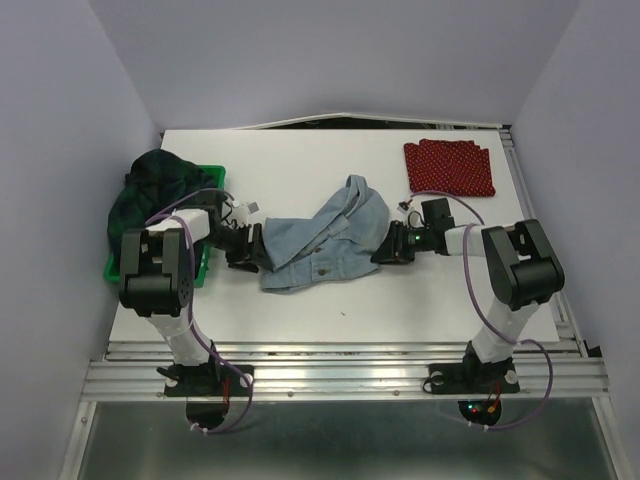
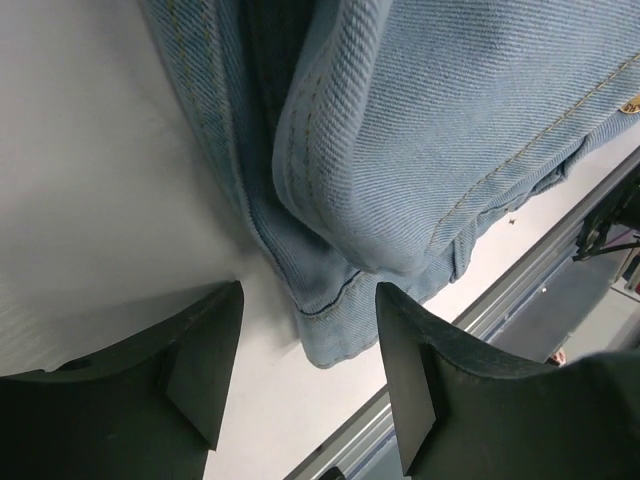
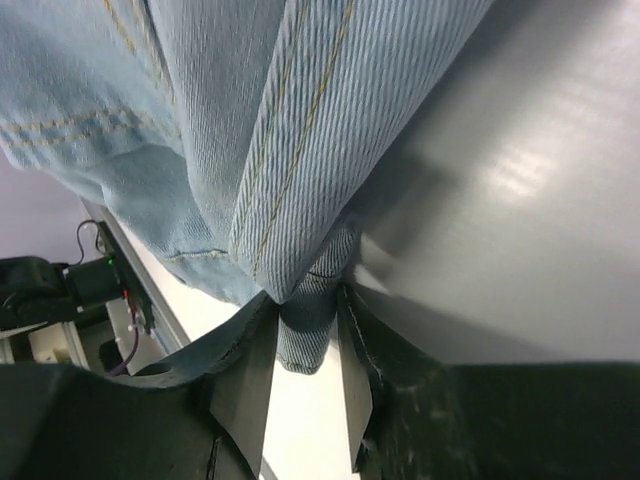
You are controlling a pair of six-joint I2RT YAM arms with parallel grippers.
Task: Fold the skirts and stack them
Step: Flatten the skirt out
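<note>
Open white tabletop (image 1: 300, 160) at 12 and 6 o'clock. Blocked at centre by crumpled light blue-grey denim garment (image 1: 325, 240); green plastic bin (image 1: 114, 270) holding dark plaid skirt (image 1: 150, 185) at 9 o'clock; folded red white-dotted skirt (image 1: 450, 168) at 1 o'clock.

Black-and-white arms (image 1: 160, 270) trail purple cables (image 1: 468, 280); pincer fingers (image 2: 205, 370) seem matte black.

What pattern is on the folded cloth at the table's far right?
Red with small white dots; the red skirt shows best in the top view.
</note>
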